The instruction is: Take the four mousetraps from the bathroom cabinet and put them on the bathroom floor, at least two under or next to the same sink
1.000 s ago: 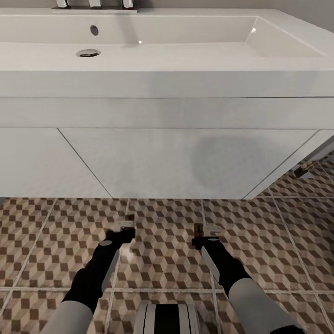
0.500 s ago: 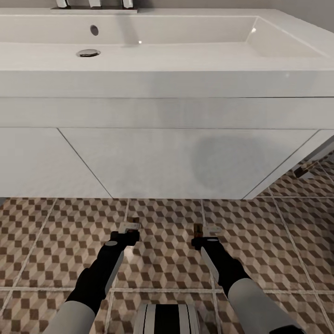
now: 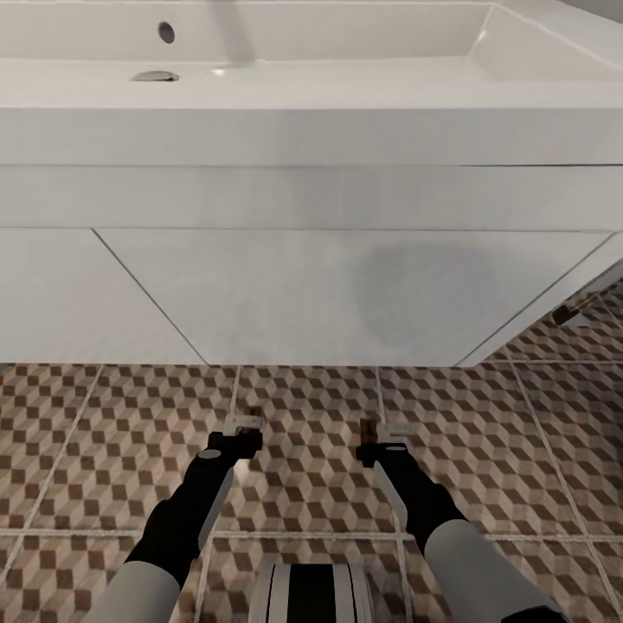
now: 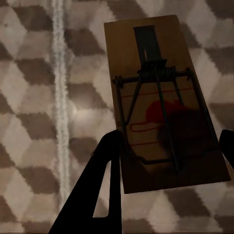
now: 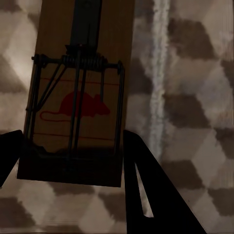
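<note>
two mousetraps are low over the bathroom floor [image 3: 311, 484], just in front of the white sink [image 3: 311, 112] unit. the left mousetrap [image 4: 163, 105] lies between the fingers of the left gripper [image 4: 168, 153], and the fingers press on its two long edges, so the pincer is clamped on it. the right mousetrap [image 5: 80, 97] is held the same way by the right gripper [image 5: 70, 156], also closed on the wood. i think both arms are kept so low and so near the sink because two traps must end beside or under it, and a short drop will not flip them. i cannot tell if the traps already touch the tiles.

compared with half a second ago, the arms are almost in the same place, but the head camera has come down a little with the body and arms, so the sink sits higher in the head view. since one second ago the left gripper [image 3: 235, 439] went slightly to the right, back towards me and lower.
</note>
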### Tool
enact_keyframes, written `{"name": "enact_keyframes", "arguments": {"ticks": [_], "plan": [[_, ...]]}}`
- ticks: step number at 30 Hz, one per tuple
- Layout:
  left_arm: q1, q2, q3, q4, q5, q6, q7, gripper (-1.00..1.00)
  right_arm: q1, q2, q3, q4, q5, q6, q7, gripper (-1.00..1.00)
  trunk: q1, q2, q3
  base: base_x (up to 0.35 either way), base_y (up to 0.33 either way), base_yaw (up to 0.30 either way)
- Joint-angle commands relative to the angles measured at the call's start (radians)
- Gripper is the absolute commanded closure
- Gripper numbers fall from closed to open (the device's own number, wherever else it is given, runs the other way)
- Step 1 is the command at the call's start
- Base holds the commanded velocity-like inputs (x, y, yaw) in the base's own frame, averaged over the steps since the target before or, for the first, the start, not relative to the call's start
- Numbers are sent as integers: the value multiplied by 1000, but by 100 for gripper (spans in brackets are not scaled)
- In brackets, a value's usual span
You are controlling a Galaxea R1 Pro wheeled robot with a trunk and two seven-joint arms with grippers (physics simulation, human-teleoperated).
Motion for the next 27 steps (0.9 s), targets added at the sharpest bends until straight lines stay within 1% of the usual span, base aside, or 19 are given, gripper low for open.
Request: {"name": "enact_keyframes", "arguments": {"ticks": [1,8,21,27], "plan": [[0,0,-2,-1,-7,6,5,100,0,-1,5,-1,-14,3,-8,100,0,-1,-5,0,0,0],[1,0,0,0,-6,6,6,100,0,-1,5,0,-16,2,-5,100,3,-2,-32,0,0,0],[0,3,0,-3,-8,5,8,100,0,-3,9,-1,-5,1,-7,100,9,-5,-82,0,0,0],[1,4,0,-10,-8,4,7,100,0,-4,12,-12,-3,3,-2,100,9,-5,-82,0,0,0]]}}
